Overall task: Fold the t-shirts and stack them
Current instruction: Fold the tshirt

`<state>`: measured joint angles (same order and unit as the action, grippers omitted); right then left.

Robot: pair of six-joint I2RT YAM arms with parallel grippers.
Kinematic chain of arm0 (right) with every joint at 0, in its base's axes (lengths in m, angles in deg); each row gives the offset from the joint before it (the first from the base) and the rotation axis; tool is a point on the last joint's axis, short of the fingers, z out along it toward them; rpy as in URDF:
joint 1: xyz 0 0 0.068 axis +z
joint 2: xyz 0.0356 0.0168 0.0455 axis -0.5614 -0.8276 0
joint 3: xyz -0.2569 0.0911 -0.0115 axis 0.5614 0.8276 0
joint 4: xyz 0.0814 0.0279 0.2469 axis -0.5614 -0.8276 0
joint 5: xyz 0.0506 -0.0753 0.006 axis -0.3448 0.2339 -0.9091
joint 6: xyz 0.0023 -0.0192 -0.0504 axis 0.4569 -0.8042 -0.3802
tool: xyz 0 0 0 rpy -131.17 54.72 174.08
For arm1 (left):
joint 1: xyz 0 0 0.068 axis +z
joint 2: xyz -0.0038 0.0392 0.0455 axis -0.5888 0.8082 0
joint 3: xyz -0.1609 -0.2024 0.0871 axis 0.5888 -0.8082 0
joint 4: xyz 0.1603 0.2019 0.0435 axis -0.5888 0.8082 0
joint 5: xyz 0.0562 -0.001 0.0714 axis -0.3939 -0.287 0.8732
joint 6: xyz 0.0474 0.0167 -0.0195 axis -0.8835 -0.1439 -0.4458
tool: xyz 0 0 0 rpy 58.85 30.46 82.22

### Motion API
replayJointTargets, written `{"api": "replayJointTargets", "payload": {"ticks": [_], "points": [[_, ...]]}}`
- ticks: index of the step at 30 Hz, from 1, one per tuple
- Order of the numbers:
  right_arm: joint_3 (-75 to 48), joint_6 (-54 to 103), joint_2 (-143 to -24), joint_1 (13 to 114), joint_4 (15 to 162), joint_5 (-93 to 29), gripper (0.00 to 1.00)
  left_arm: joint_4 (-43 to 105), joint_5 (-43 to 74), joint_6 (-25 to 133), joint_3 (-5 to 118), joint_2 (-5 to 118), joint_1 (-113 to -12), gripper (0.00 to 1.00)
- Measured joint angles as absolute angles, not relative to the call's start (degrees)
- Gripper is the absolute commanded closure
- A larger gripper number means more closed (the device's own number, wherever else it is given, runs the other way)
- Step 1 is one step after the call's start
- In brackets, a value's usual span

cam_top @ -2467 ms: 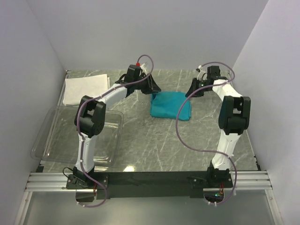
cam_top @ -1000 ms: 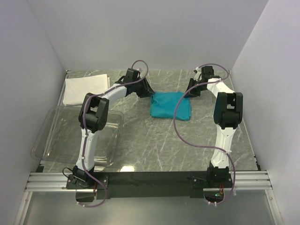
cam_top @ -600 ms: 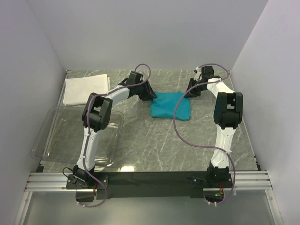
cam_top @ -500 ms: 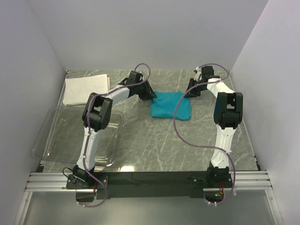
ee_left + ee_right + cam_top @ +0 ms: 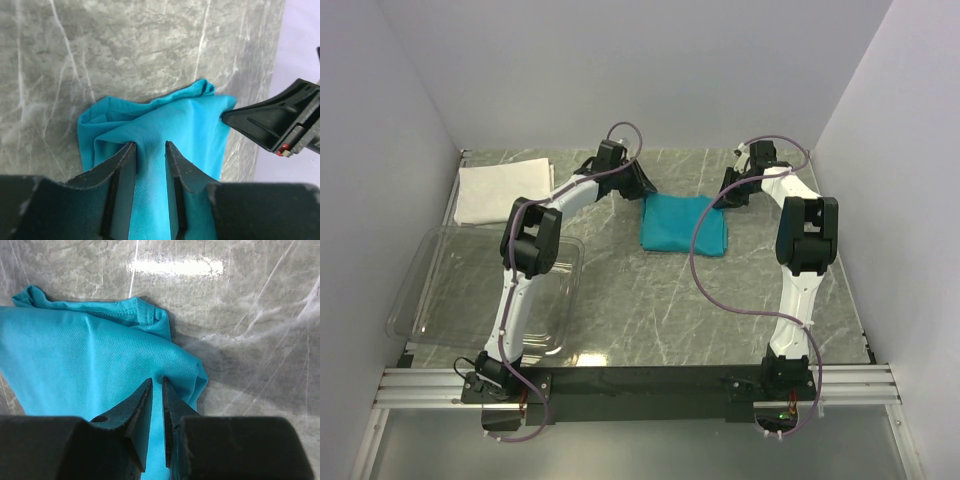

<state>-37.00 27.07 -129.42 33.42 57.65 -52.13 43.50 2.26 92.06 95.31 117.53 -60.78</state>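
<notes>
Clear bin sits at the worktop's near-left corner, with the white t-shirt outside it, far-left. Left gripper jaws are part open around the teal t-shirt; right gripper jaws clamp it.

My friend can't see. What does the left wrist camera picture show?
The left gripper's part-open fingers are around a raised ridge of a teal shirt lying on a grey marble table. The right gripper touches the shirt's right edge.

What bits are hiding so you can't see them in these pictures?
Top view: the blue shirt's far corners sit under both arms' jaws.
Left wrist view: its near part is behind the jaws and cut off below.
Top view: the left arm covers part of the plastic bin; the white shirt's folds are too small.
</notes>
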Motion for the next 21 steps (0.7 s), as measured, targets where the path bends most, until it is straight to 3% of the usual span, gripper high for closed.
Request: {"api": "replayJointTargets", "payload": {"ticks": [15,21], "points": [[-37.0,26.4,-129.4,33.4,57.5,-50.9,0.79,45.4,5.2,90.4,100.3,121.4,-59.6,0.53],[-37.1,25.5,-129.4,33.4,57.3,-49.9,0.7,48.4,7.8,87.5,101.7,121.3,-58.1,0.52]]}}
